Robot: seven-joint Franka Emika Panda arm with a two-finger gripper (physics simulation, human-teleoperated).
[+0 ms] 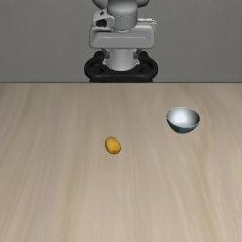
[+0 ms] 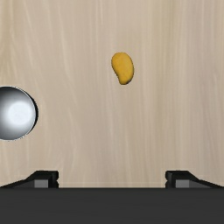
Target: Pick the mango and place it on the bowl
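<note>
— Where's the mango (image 1: 112, 146)?
— On the table (image 1: 47, 189), well apart from the bowl (image 1: 183, 120), toward the exterior view's left.
— And the gripper (image 2: 112, 179)?
— Fingers spread wide, holding nothing.

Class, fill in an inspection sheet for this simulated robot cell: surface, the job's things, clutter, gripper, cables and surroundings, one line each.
Surface: light wooden table, flat, with an even grain.
Job's things: the mango lies on the table, untouched. The bowl stands upright toward the exterior view's right, apart from the mango, with nothing in it.
Clutter: nothing seen.
Gripper: the gripper is open with its fingers wide apart, holds nothing and is above the table, with the mango ahead of it.
Cables: nothing seen.
Surroundings: a grey wall behind the table; the robot base at the table's far edge.
</note>
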